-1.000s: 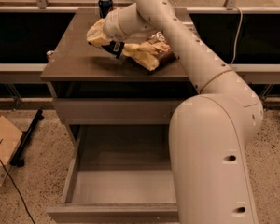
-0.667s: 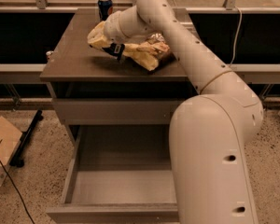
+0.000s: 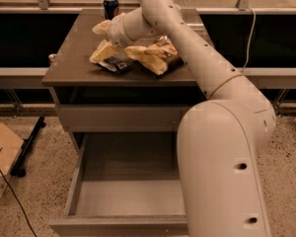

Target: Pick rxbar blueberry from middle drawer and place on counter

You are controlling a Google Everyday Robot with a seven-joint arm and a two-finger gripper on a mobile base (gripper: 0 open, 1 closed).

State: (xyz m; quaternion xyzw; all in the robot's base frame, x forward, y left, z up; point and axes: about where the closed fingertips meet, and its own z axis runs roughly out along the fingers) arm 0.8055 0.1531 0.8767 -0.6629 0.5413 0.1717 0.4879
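Note:
The rxbar blueberry (image 3: 115,64), a small dark bar with pale print, lies flat on the counter (image 3: 71,53) near its front middle. My gripper (image 3: 101,41) hangs over the counter just above and left of the bar. Its tan fingers (image 3: 102,53) are spread apart and nothing is between them; the lower finger sits right next to the bar. The middle drawer (image 3: 74,191) is pulled out below, and its grey floor is bare. My arm crosses the right side of the view and hides the drawer's right part.
A large tan crinkled chip bag (image 3: 154,56) lies on the counter just right of the bar. A dark soda can (image 3: 110,6) stands at the counter's back edge. A cardboard box (image 3: 1,154) and a black cable sit on the floor at left.
The bar has come down from between the fingers onto the counter. The fingers have spread apart and the gripper has shifted slightly.

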